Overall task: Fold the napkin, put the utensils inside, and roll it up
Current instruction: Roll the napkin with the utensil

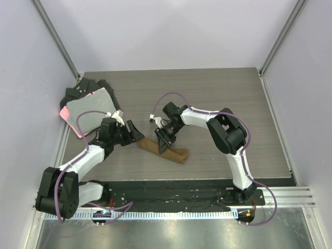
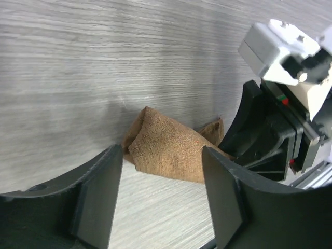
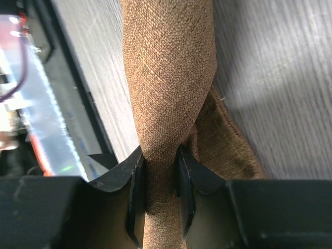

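- Napkin [image 1: 176, 154]: brown fabric, rolled into a long bundle, lying on the table [image 1: 218, 98] near its middle, towards the near edge; the roll runs from left-far to right-near.
- Right gripper [image 3: 158, 181]: closed on the napkin, both fingers pinching the roll across its width.
- Left gripper [image 2: 161, 199]: jaws spread apart and holding nothing, just left of the napkin's left end, which it faces.
- Grey cloth with pink edge [image 1: 89, 111]: far left of the table, resting on black cloths [image 1: 78, 92].
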Controlling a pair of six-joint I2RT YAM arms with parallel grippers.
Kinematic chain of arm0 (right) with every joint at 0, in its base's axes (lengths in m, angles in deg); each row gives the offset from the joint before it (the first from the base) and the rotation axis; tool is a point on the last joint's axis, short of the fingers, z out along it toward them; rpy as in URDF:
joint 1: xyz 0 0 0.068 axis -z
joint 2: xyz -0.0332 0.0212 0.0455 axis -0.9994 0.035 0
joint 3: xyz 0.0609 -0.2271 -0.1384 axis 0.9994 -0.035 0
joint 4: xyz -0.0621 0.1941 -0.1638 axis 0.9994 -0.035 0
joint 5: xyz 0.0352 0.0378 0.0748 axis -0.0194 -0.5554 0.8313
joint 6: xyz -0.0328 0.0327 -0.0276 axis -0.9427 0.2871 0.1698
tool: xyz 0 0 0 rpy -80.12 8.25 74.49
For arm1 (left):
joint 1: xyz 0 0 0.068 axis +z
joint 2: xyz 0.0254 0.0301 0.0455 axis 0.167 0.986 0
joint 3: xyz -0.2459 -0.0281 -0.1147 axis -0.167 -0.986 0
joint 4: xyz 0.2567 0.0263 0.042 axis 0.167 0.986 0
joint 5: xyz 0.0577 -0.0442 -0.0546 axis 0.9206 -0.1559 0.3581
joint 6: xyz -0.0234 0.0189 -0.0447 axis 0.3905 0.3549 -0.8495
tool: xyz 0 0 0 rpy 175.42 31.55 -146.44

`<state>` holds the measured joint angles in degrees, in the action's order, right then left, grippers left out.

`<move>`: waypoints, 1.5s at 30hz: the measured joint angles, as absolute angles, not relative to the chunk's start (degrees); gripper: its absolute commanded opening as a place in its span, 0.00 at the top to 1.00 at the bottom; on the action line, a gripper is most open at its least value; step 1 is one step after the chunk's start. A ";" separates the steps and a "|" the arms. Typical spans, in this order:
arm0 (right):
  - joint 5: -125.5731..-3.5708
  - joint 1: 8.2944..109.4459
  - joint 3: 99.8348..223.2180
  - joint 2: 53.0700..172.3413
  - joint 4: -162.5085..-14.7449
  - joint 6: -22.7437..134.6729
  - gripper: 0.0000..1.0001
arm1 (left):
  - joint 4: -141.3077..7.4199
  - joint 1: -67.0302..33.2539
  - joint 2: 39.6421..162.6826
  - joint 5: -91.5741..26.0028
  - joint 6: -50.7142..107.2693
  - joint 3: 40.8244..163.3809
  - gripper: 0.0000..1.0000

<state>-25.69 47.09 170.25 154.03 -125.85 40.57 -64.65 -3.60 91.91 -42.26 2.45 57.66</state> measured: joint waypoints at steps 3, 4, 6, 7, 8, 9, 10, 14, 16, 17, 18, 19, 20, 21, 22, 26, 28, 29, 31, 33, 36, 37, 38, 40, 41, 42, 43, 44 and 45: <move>-21.82 48.47 170.82 155.96 -126.12 40.96 0.70 | -67.41 -3.62 95.16 -43.73 2.43 57.64 0.39; -19.83 49.02 170.88 156.81 -126.16 41.18 0.70 | -69.31 -3.67 98.09 -44.60 2.43 57.18 0.42; -19.42 49.08 170.88 156.99 -126.20 41.18 0.71 | -69.88 -3.73 98.66 -44.86 2.45 56.76 0.47; -19.00 49.08 170.93 157.20 -126.27 41.16 0.71 | -70.64 -3.82 99.16 -45.06 2.36 56.54 0.48; -18.70 49.08 170.95 157.36 -126.29 41.18 0.71 | -71.45 -3.89 99.73 -45.21 2.38 56.39 0.49; -18.22 49.08 171.06 157.68 -126.38 41.18 0.71 | -72.15 -3.97 100.21 -45.32 2.41 56.33 0.50; -17.93 49.08 171.15 157.90 -126.44 41.21 0.71 | -72.92 -4.10 100.61 -45.45 2.41 56.19 0.51; -16.75 49.32 171.47 158.62 -126.71 41.38 0.71 | -76.30 -4.56 102.00 -45.78 2.43 55.36 0.65; -16.31 49.50 171.65 158.95 -126.84 41.58 0.71 | -77.57 -4.72 103.14 -46.15 2.45 55.15 0.72; -16.05 49.63 171.71 159.15 -126.90 41.75 0.71 | -78.27 -4.80 103.95 -46.35 2.41 55.12 0.80; -15.88 49.74 171.78 159.28 -126.95 41.93 0.71 | -78.73 -4.89 104.65 -46.57 2.38 55.12 0.84; -15.83 49.80 171.82 159.35 -126.97 42.12 0.69 | -79.28 -4.93 105.41 -46.89 2.60 55.12 0.88; -15.85 49.87 171.84 159.37 -126.97 42.32 0.67 | -79.65 -5.00 105.94 -47.11 2.47 55.12 0.97; -15.99 49.87 171.87 159.37 -127.01 42.69 0.66 | -79.93 -5.02 106.35 -47.29 2.47 55.12 1.00; -16.18 49.87 171.95 159.37 -127.12 43.13 0.60 | -80.09 -5.02 106.70 -47.51 2.47 55.17 1.00; -19.66 49.80 172.26 157.66 -127.73 45.34 0.45 | -78.62 -5.04 108.26 -47.70 2.43 56.83 1.00; -24.47 49.45 172.24 155.17 -127.63 46.47 0.39 | -76.28 -5.07 109.24 -47.70 2.47 58.75 1.00; -28.07 49.34 172.22 153.14 -127.49 46.69 0.35 | -74.69 -5.07 109.74 -47.73 2.49 59.93 1.00; -33.84 48.82 171.76 149.16 -126.42 47.08 0.32 | -72.02 -5.11 110.53 -47.68 2.49 61.83 1.00; -40.60 48.10 170.12 143.85 -124.43 46.82 0.28 | -68.41 -5.22 111.38 -47.66 2.34 64.09 1.00; -54.32 43.57 163.85 132.90 -117.81 45.03 0.27 | -63.63 -5.22 112.34 -47.53 2.10 66.84 1.00; -58.65 40.99 161.35 129.64 -115.12 44.05 0.27 | -62.25 -5.22 112.71 -47.53 1.92 67.71 1.00; -64.71 37.10 158.80 126.71 -112.39 42.73 0.27 | -60.79 -5.22 113.06 -47.53 1.75 68.61 1.00; -72.01 31.46 155.39 124.64 -108.09 40.37 0.27 | -59.17 -5.22 113.52 -47.62 1.53 69.64 1.00; -75.85 28.49 153.77 124.46 -106.07 39.11 0.27 | -58.36 -5.22 113.81 -47.68 1.49 70.16 1.00; -79.57 25.34 152.13 124.92 -104.09 37.71 0.27 | -57.75 -5.22 114.05 -47.70 1.44 70.55 1.00; -82.26 22.96 150.75 125.69 -102.60 36.57 0.27 | -57.24 -5.20 114.24 -47.73 1.38 70.88 1.00; -84.86 20.91 149.55 126.78 -101.64 35.41 0.27 | -56.85 -5.20 114.44 -47.75 1.36 71.19 1.00; -87.15 19.51 148.70 128.16 -101.11 34.43 0.27 | -56.59 -5.20 114.53 -47.75 1.33 71.39 1.00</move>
